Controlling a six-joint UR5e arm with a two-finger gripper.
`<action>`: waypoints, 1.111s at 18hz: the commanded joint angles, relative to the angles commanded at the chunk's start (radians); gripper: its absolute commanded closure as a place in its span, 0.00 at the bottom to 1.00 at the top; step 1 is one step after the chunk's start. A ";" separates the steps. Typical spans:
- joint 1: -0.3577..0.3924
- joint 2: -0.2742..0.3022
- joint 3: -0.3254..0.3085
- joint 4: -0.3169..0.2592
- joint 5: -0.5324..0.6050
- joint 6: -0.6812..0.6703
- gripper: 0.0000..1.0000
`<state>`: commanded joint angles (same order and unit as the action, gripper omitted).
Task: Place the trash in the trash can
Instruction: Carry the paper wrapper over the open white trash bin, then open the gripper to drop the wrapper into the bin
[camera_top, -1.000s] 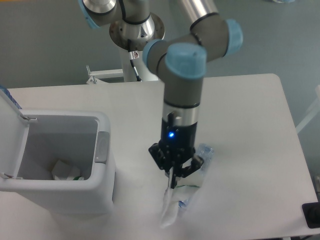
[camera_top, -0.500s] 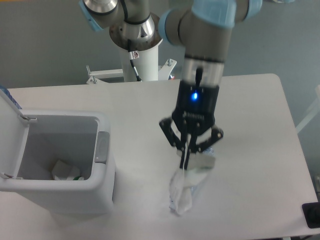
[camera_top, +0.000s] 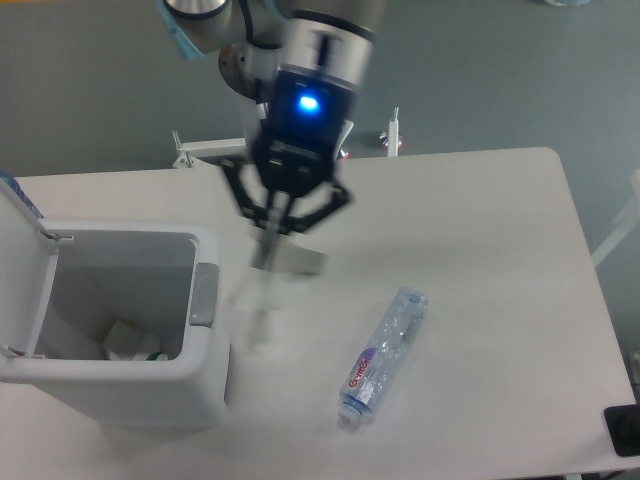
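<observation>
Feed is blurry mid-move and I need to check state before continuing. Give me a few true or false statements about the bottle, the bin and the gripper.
1. The bottle lies on the table, apart from the gripper. True.
2. The trash can has its lid shut. False: the lid is flipped up at the left and the can is open.
3. A white carton with a green edge lies inside the trash can. True.
4. The gripper hangs directly over the can's opening. False: it is over the table, to the right of the can.
5. The gripper is open and holds nothing. False: its fingers meet on a pale blurred piece, too smeared to identify.
</observation>
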<state>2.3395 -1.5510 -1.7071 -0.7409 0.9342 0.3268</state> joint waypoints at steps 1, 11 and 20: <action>-0.017 0.015 -0.020 0.000 0.000 -0.002 0.90; -0.091 -0.049 0.003 0.002 0.002 -0.002 0.23; -0.002 -0.136 0.116 0.000 0.006 -0.005 0.09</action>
<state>2.3376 -1.6872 -1.5909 -0.7409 0.9403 0.3221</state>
